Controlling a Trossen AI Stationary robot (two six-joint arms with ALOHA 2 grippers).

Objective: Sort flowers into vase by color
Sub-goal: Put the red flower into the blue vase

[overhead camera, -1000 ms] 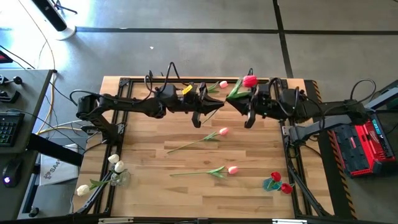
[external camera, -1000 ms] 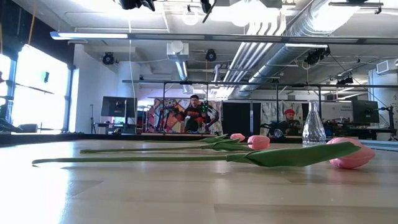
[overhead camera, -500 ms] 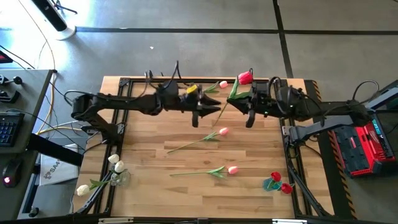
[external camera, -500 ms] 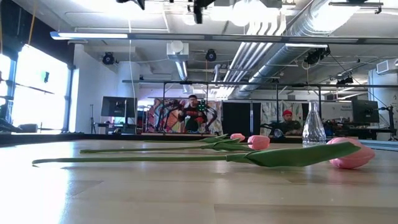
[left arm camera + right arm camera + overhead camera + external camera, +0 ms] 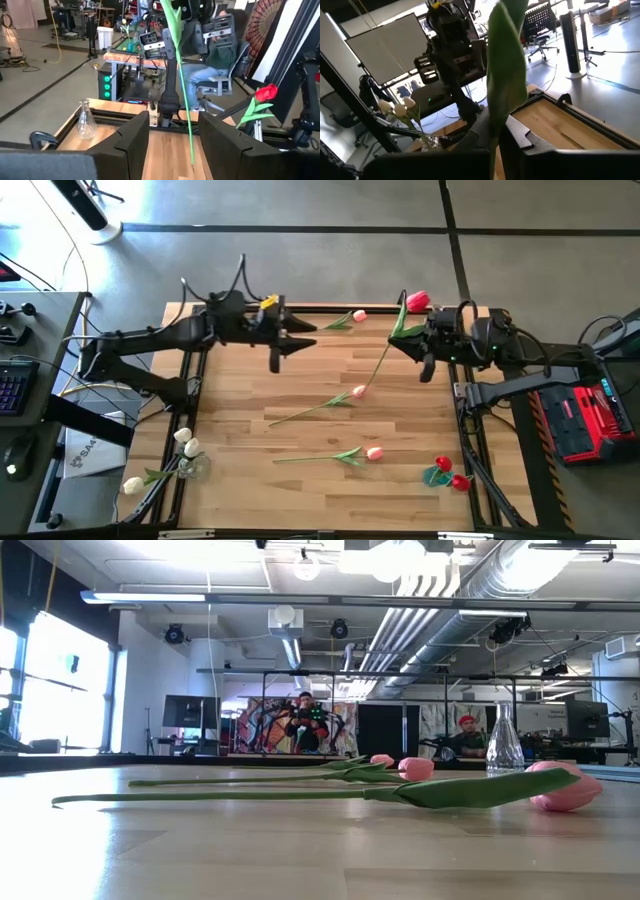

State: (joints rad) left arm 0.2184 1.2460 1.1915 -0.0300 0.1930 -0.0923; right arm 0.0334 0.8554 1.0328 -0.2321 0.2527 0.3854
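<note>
My right gripper (image 5: 396,343), over the table's far right, is shut on a red flower (image 5: 417,301) with a long green stem (image 5: 378,365) and a broad leaf (image 5: 507,65). My left gripper (image 5: 305,330) stands open over the far left, well away from the stem, with nothing between its fingers (image 5: 131,142). Three pink flowers lie flat on the table: one at the far edge (image 5: 358,315), one in the middle (image 5: 358,391) and one nearer the front (image 5: 374,452). White flowers (image 5: 185,442) stand in a vase at the near left, and red ones (image 5: 447,473) in a vase at the near right. My right gripper pinches the red flower's stem (image 5: 493,132) just under the leaf, between its two fingers. The fingers come level from the table's right and lie across the stem. The head stands above the hold, and the long lower stem (image 5: 186,110) hangs slanting below it, clear of the table.
An empty glass flask (image 5: 85,120) stands near the table's far right corner. One white flower (image 5: 133,485) hangs out beyond the near left corner. Dark frame rails (image 5: 185,395) run along the table's sides. People sit in the room behind the table.
My left gripper has let go of the red flower's stem and drawn back toward the table's left edge. My right gripper has gone toward the right edge with the flower. The flower now hangs from my right gripper alone, its stem swung down.
</note>
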